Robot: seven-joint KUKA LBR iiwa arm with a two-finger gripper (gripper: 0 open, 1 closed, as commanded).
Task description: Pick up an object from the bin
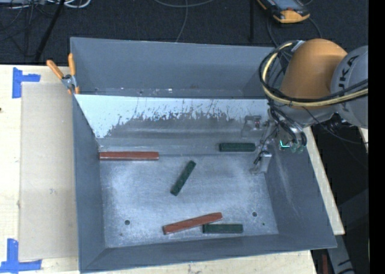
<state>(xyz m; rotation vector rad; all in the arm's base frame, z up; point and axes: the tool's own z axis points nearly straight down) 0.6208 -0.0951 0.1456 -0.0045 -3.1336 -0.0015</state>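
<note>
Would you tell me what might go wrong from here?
The gripper hangs close to the bin's right wall, so descending here might scrape it. The nearest dark green stick lies along the back wall's foot, leaving little room to grasp it. At the front, a red-brown stick and another green stick nearly touch; one may drag the other.

The arm (356,83) reaches in from the right, its orange-capped wrist (310,68) looped with cables (267,89). Below it the pincer (262,160) hangs low, angled down and leftward.
</note>
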